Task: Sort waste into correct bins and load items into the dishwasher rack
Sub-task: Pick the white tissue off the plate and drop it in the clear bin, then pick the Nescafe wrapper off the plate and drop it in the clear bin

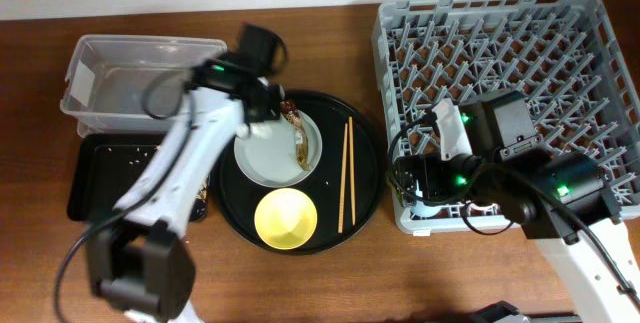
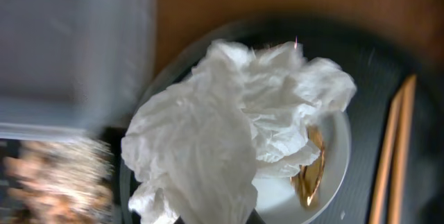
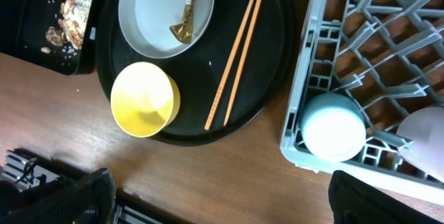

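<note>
Over the round white plate (image 1: 265, 163), L gripper (image 1: 262, 115) is clamped on the crumpled white tissue paper (image 2: 229, 120), soft, creased, hanging above it. Clear rigid rectangular plastic tub (image 1: 125, 88) lies just beside, to the L, so L arm is nearer; R gripper (image 3: 222, 197) gapes wide, holding 0

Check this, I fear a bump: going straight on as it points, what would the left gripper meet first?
Likely the white plate, beside the gold wrapper; the crumpled tissue in the left gripper hangs ahead and would touch it first. Height is unclear.
</note>
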